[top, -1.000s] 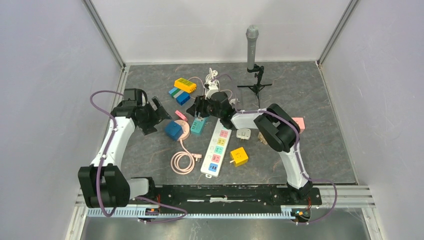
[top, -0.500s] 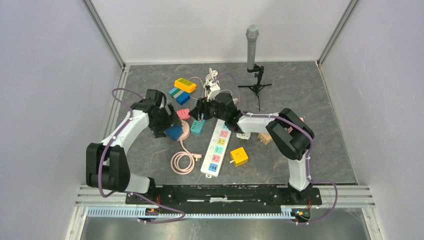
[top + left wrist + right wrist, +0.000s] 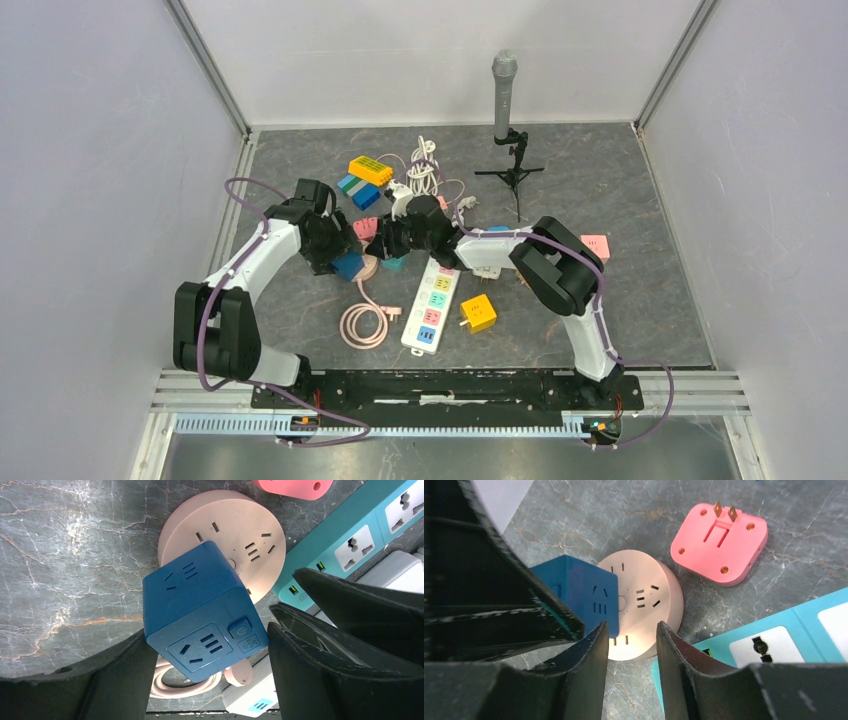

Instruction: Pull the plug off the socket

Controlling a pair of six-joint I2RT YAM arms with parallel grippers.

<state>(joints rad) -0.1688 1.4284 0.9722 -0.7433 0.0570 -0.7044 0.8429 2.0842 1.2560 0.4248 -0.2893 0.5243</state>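
A blue cube plug [image 3: 200,615] sits plugged into the left part of a round pink socket [image 3: 225,525]. My left gripper [image 3: 207,640] straddles the cube, and each finger touches one of its sides. From above, the cube [image 3: 347,264] and socket [image 3: 369,266] lie at the table's middle left, under both grippers. My right gripper [image 3: 629,630] hovers just over the near rim of the socket [image 3: 644,600], right beside the cube [image 3: 579,592]. Its jaws stand a narrow gap apart, with only the rim and floor showing between them.
Close to the socket lie a pink two-pin adapter [image 3: 719,545], a teal power strip [image 3: 784,640], its pink coiled cable [image 3: 365,325] and a white strip [image 3: 433,300]. A yellow cube [image 3: 478,313], coloured socket blocks [image 3: 370,170] and a microphone stand [image 3: 503,100] are farther off.
My left arm swung right to the blue cube and its jaws narrowed onto it. My right gripper shifted left over the pink socket and its jaws drew closer together.
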